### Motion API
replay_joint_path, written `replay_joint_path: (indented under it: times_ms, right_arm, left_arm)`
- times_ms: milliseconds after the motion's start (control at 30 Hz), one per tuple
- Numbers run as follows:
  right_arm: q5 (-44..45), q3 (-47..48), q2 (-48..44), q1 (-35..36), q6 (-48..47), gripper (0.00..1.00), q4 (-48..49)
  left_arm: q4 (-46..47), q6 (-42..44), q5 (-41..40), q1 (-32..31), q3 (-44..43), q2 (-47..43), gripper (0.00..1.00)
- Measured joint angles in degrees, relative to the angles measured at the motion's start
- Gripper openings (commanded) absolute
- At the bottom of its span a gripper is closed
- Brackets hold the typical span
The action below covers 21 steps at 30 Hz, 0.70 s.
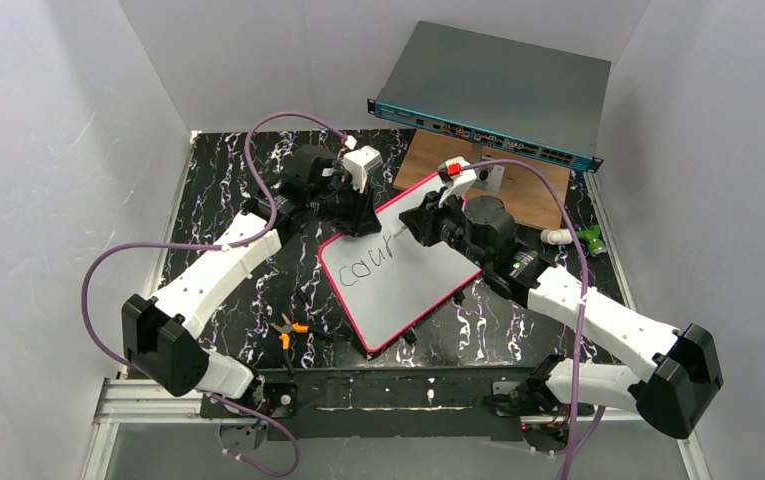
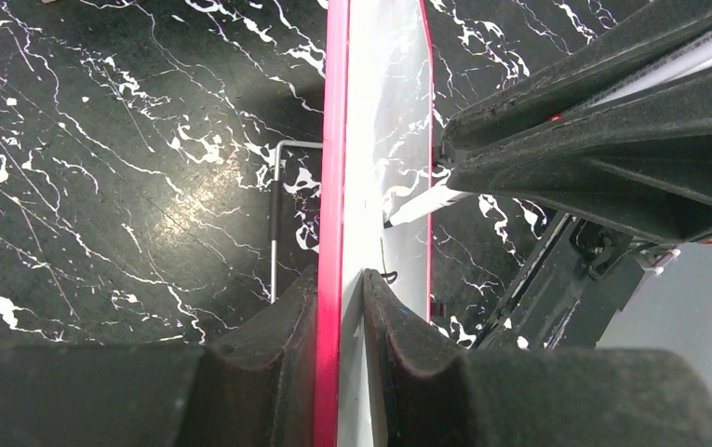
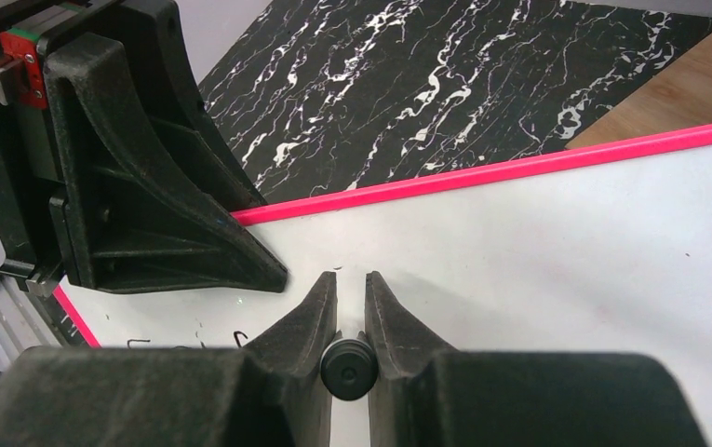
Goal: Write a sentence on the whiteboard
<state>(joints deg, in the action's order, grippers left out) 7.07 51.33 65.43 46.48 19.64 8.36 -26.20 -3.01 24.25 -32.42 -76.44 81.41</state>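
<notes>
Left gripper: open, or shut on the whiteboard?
Shut on the whiteboard. In the left wrist view the left gripper has a finger against each face of its pink-framed edge.

The left arm reaches forward and inward from its base. Its wrist is bent down, and the left gripper has its jaws pinched on the edge of the whiteboard. The right arm stretches inward from the other side (elbow low, wrist turned toward its neighbour). The right gripper is clamped tight on a marker. The two grippers sit near each other.
</notes>
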Motion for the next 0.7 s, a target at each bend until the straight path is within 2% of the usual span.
replay_joint_path:
  times_ms: [700]
  right_arm:
    - [-1.68,-0.13,0.42,-0.02,1.77,0.01,-0.04]
  left_arm:
    - [-0.04,0.02,0.0,0.0,0.0,0.0,0.0]
